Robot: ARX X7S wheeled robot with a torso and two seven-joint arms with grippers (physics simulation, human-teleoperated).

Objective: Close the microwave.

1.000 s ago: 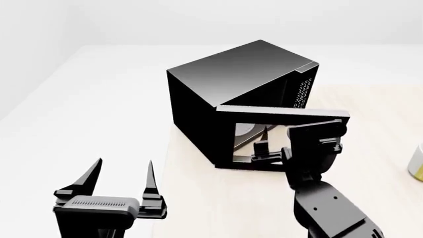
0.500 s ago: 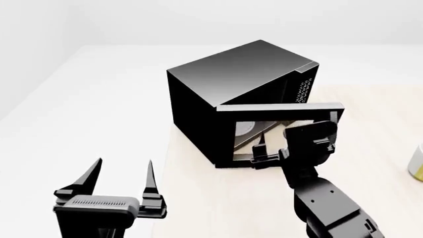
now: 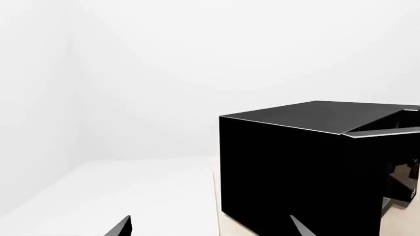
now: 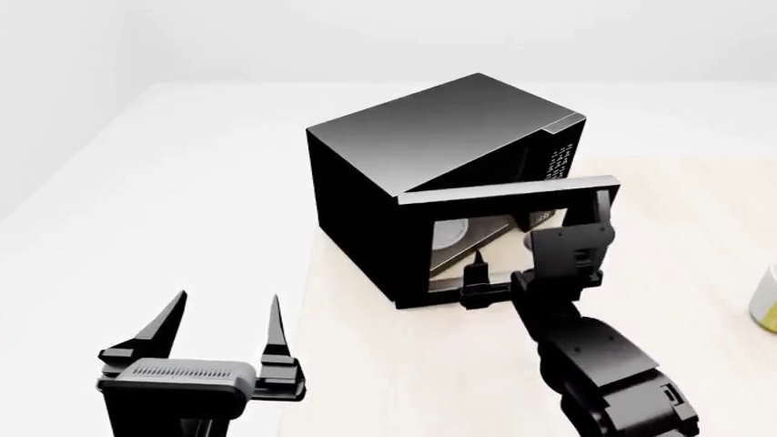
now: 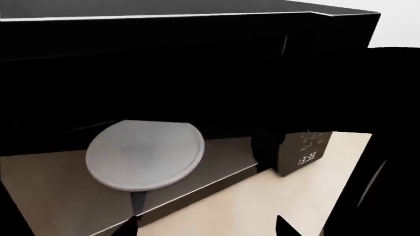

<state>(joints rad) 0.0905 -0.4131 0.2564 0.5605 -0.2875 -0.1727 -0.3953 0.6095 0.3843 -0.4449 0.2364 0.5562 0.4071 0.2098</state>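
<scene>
The microwave point(image 4: 425, 155) is a glossy black box on the light wood table point(image 4: 401, 364). Its windowed door point(image 4: 510, 193) stands partly open, swung out toward me. The white plate point(image 4: 452, 235) shows through the window. My right gripper point(image 4: 483, 269) is open and empty, right against the door's outer face. In the right wrist view its fingertips point(image 5: 131, 227) stand wide apart in front of the plate point(image 5: 144, 152) and the lit button panel point(image 5: 306, 150). My left gripper point(image 4: 225, 319) is open and empty, low and left of the microwave point(image 3: 295, 167), well apart from it.
A yellowish mug point(image 4: 767, 296) is cut off by the right edge of the head view. The table's left edge point(image 4: 309, 300) runs just left of the microwave, with white floor beyond.
The door has swung further toward the microwave's front. My right gripper has moved forward with it. The left arm has not moved.
</scene>
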